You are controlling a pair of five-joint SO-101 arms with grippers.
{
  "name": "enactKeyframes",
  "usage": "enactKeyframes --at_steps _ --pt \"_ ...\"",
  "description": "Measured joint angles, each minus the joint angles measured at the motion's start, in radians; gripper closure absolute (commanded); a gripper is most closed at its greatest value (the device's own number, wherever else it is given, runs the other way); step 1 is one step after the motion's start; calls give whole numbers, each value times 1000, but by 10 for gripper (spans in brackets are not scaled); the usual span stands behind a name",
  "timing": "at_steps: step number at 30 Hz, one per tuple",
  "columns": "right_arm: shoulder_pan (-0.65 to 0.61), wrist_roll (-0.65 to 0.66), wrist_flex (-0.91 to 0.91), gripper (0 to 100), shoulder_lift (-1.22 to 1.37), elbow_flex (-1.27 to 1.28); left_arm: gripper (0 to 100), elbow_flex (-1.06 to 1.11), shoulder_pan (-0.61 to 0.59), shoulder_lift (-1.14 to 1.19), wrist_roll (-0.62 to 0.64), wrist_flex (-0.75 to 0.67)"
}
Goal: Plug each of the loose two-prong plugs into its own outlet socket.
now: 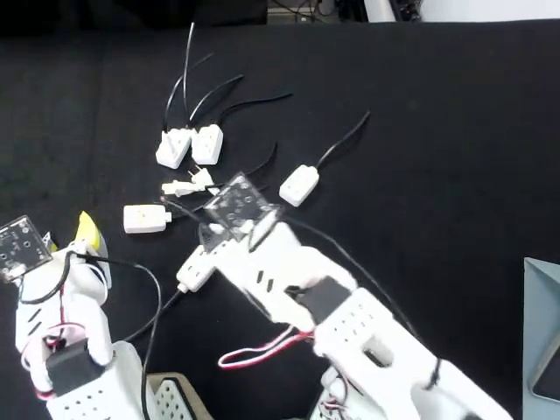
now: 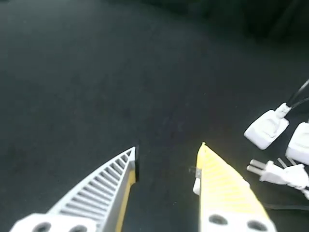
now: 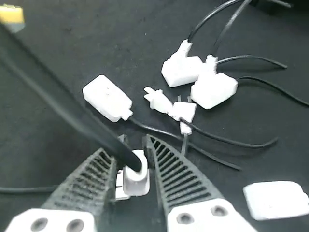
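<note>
Plug [image 3: 135, 176] on a black cable sits clamped between the fingers of the right gripper [image 3: 133, 140], low over the black table [image 1: 437, 131]. Just ahead of it lie two loose plugs [image 3: 158, 99], close together, with a pair of outlet sockets [image 3: 182, 71] side by side beyond them. A third socket [image 3: 107, 97] lies to one side of the loose plugs and a fourth socket [image 1: 299, 185] to the other. The left gripper [image 2: 166, 150] hangs near the third socket, its fingers spread apart and holding nothing
</note>
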Motion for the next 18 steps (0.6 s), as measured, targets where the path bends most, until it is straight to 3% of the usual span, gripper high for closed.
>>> enactKeyframes --at_steps 9,18 --pt "-35 0 -239 987 305 0 794 44 -3 0 0 -38" --pt "-69 2 -276 987 450 0 794 46 -3 2 0 -38"
